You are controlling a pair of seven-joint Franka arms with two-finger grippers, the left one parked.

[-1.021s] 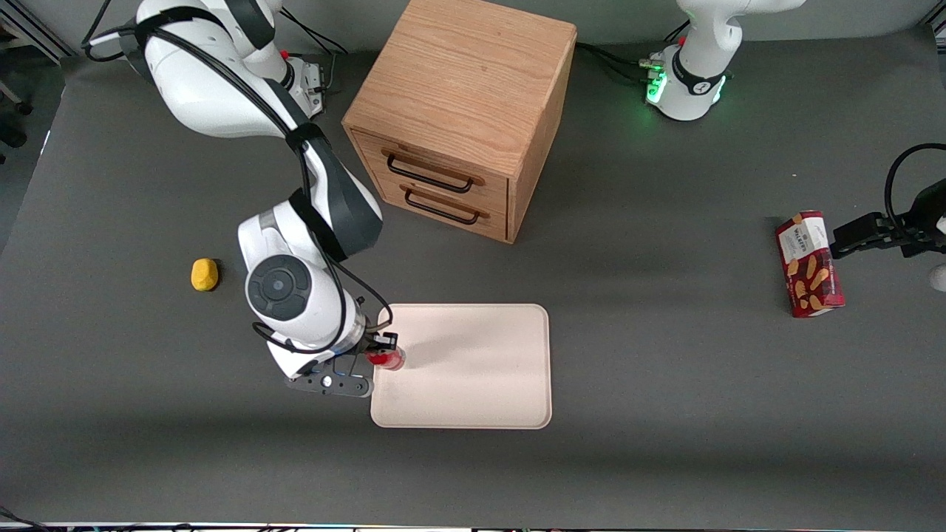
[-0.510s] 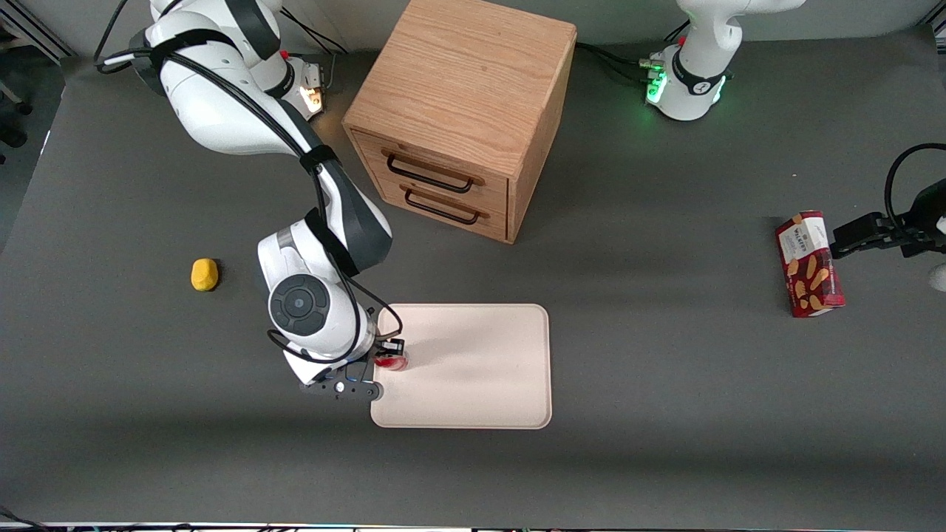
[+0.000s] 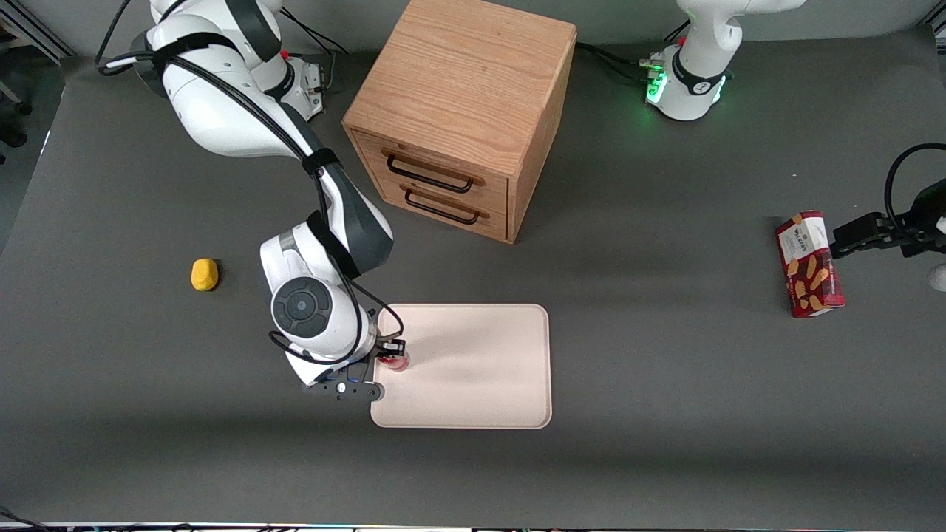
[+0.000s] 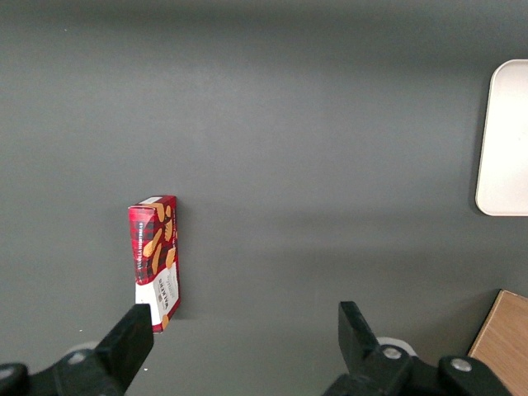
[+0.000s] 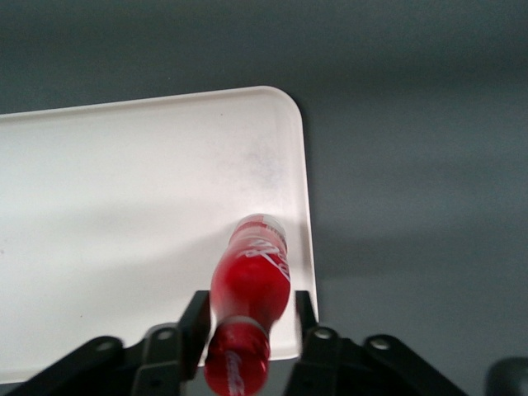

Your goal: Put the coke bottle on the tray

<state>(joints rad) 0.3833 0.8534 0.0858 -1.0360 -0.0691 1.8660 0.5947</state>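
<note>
Coke bottle (image 5: 250,285) standing on the tray (image 3: 480,369), now being released.

The gripper (image 5: 250,318) was opening around the slim, glossy red bottle near its capped end, leaving it on the tray near the edge nearest the working arm, base down. This looked like the placing step: the base had met the flat, matte cream surface inside the low rounded rim, and the fingers were parting. So close to the rim, the narrow bottle could tip. A wooden drawer cabinet (image 3: 462,118), a yellow lump (image 3: 205,274) and a biscuit box (image 3: 809,264) sat well apart on the grey table.
</note>
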